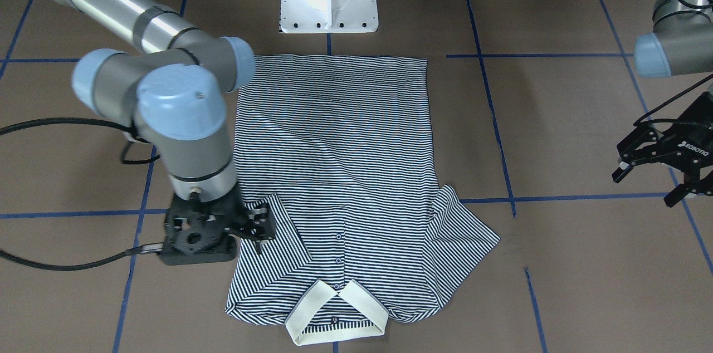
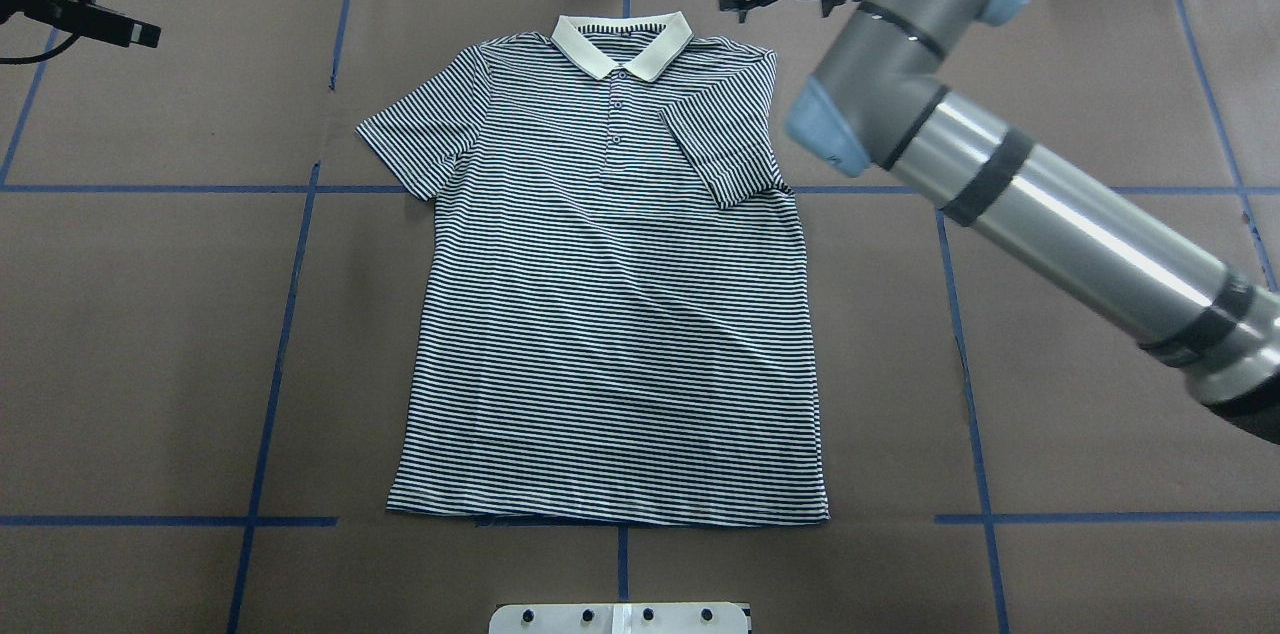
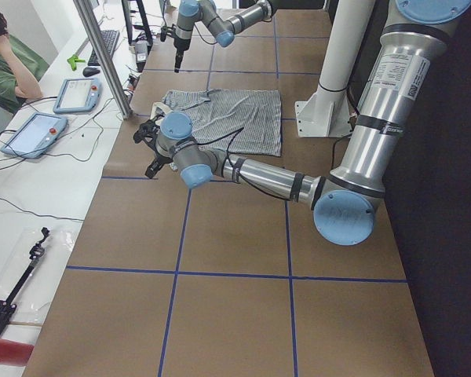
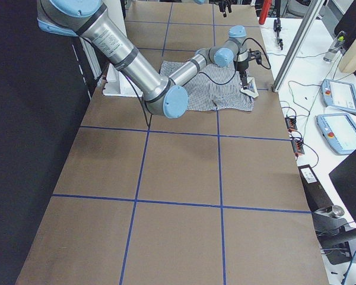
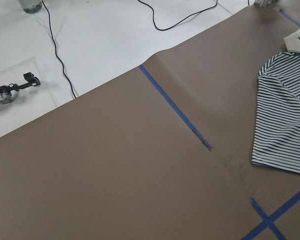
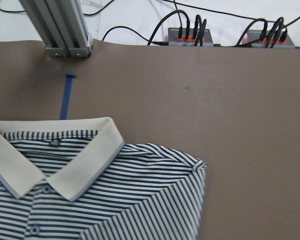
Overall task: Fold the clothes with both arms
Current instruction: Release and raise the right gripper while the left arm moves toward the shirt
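Folding sleeves inward: the right claw (image 1: 257, 228) hangs wide beside the polo shirt (image 1: 334, 147); the left claw (image 1: 649, 183), equally wide, should take the sleeve nearest it.

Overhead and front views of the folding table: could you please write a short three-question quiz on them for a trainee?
1. True or false: both sleeves of the polo shirt are folded in over its body.
2. Which gripper is nearer the collar? A. left gripper B. right gripper
3. Fill in: the left gripper is open and holds ____.
Key: 1 false, one sleeve lies spread; 2 B; 3 nothing.
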Controlling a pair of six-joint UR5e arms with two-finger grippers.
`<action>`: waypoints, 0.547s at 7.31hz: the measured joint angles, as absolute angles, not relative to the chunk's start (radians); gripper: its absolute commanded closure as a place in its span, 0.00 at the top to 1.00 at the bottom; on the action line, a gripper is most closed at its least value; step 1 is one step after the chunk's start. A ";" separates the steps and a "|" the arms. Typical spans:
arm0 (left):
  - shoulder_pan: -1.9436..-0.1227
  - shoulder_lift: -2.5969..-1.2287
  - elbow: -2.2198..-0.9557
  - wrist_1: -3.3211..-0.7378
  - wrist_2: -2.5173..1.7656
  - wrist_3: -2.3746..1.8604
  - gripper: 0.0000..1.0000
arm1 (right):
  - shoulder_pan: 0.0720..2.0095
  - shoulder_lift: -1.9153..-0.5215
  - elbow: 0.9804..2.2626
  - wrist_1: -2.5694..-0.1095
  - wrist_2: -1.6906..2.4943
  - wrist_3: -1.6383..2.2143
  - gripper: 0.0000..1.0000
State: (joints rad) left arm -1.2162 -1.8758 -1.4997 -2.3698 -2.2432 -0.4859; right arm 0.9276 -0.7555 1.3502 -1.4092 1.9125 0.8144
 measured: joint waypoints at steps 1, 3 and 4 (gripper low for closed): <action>-1.177 -1.898 -1.492 -2.374 -2.213 -0.524 0.99 | 1.003 -0.851 1.421 -1.405 2.013 0.677 1.00; -1.040 -1.932 -1.479 -2.378 -2.044 -0.724 0.74 | 1.098 -0.983 1.509 -1.403 2.134 0.502 1.00; -0.965 -1.951 -1.469 -2.377 -1.946 -0.884 0.70 | 1.111 -1.009 1.529 -1.403 2.150 0.478 1.00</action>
